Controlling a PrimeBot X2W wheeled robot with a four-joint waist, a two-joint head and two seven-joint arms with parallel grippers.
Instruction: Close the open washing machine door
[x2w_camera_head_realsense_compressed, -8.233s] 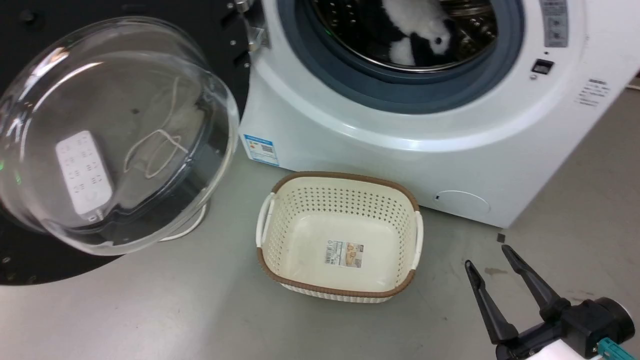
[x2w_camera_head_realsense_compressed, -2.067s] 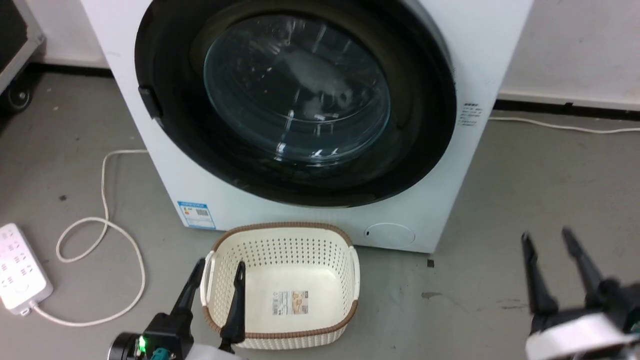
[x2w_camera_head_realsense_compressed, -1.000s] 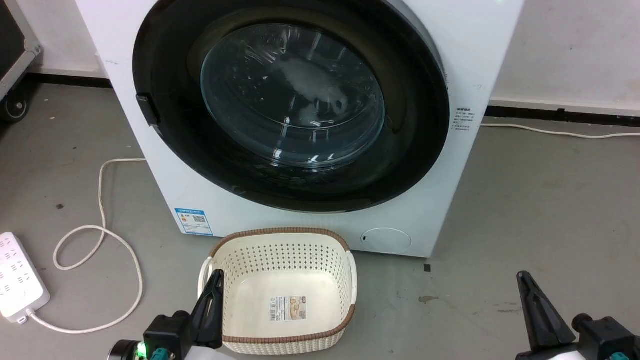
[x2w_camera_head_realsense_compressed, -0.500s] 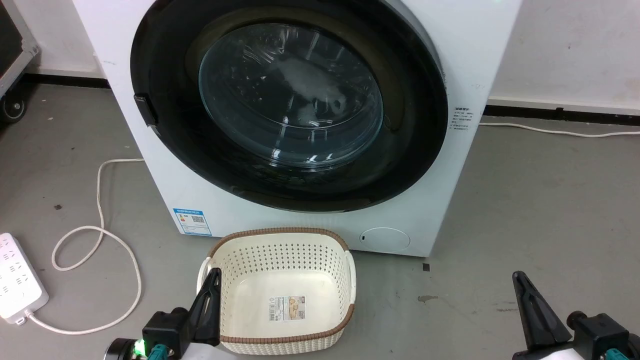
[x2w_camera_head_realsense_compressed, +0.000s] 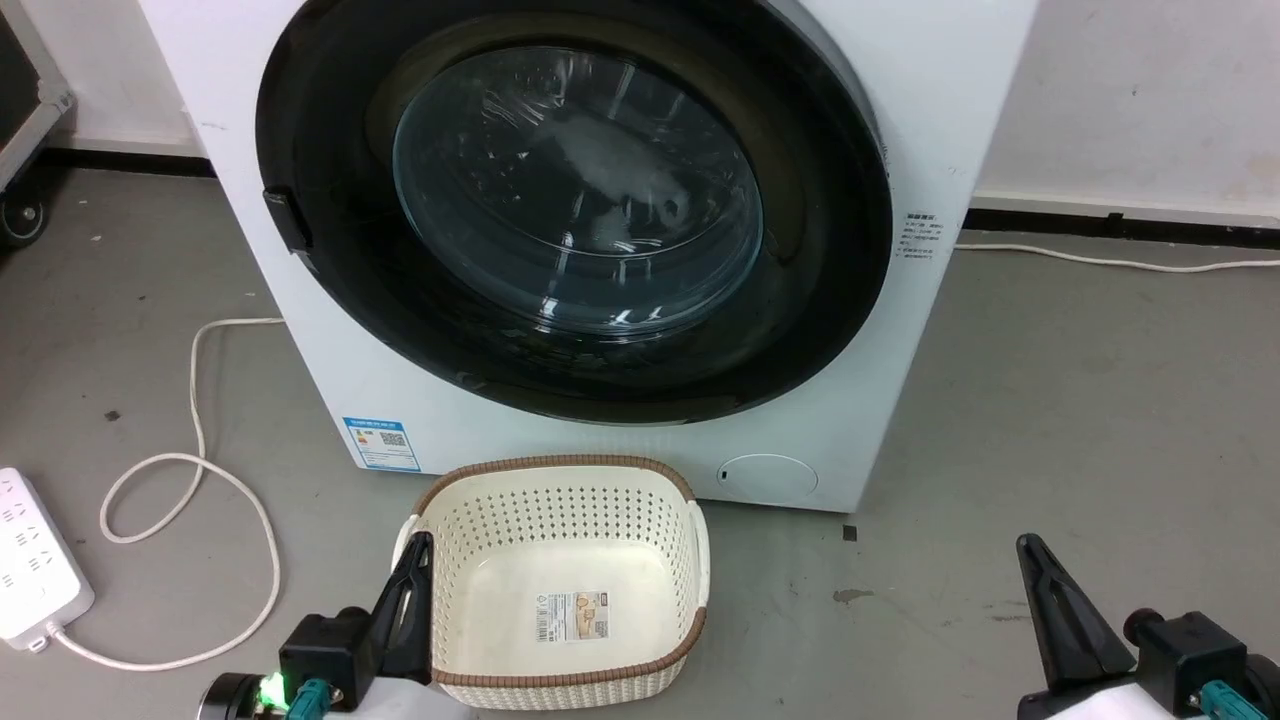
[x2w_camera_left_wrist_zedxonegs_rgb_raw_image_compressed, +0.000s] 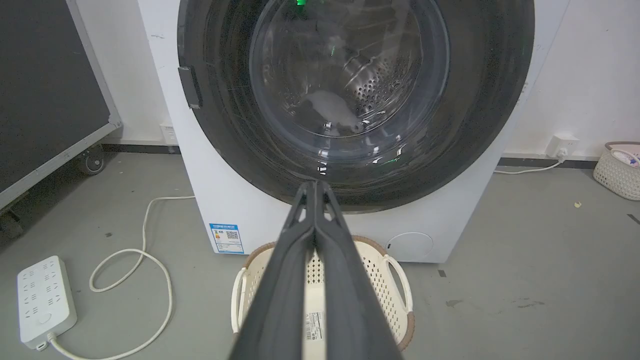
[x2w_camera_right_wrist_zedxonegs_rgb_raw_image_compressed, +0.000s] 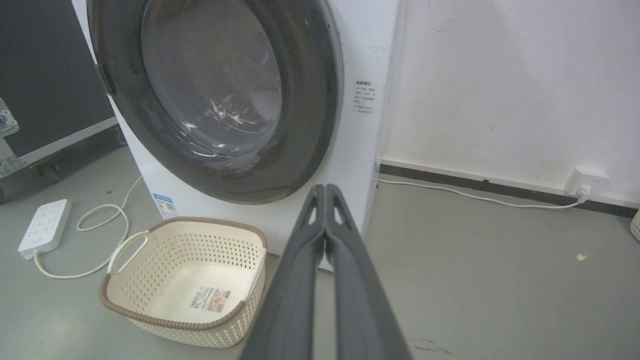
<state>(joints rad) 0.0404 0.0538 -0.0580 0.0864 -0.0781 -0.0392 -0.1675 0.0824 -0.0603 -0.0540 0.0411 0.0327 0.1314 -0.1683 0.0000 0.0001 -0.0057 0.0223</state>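
Washing machine door (x2w_camera_head_realsense_compressed: 575, 190) lies flat against the front of the washing machine (x2w_camera_head_realsense_compressed: 940, 120) and covers the opening. Can't tell if it's latched. The door is round, so it has no long axis. Its face stands upright and points out toward the robot, over the basket (x2w_camera_head_realsense_compressed: 560, 465). Small black tab (x2w_camera_head_realsense_compressed: 287, 218) on the rim's left edge.

Head view: both grippers are low and well short of the machine. Left gripper (x2w_camera_head_realsense_compressed: 418, 545) is over the basket's near-left corner. Right gripper (x2w_camera_head_realsense_compressed: 1030, 548) is over bare floor, well right of the basket. Both jaws are clenched, fingers pressed together with nothing between them.

Left wrist view adds the perforated steel drum (x2w_camera_left_wrist_zedxonegs_rgb_raw_image_compressed: 372, 85) seen through the glass, with a pale lump (x2w_camera_left_wrist_zedxonegs_rgb_raw_image_compressed: 327, 107) inside. It also shows a black wheeled case (x2w_camera_left_wrist_zedxonegs_rgb_raw_image_compressed: 50, 90) left of the machine and a second basket (x2w_camera_left_wrist_zedxonegs_rgb_raw_image_compressed: 617, 170) by the wall, far right.

Right wrist view sees the door from the side, its rim tight to the white front. It also shows a wall socket (x2w_camera_right_wrist_zedxonegs_rgb_raw_image_compressed: 585, 180) with a cable (x2w_camera_right_wrist_zedxonegs_rgb_raw_image_compressed: 475, 196) running along the skirting.

Power strip (x2w_camera_head_realsense_compressed: 30, 570) is on the floor to the left, its cord (x2w_camera_head_realsense_compressed: 194, 390) looped beside it.
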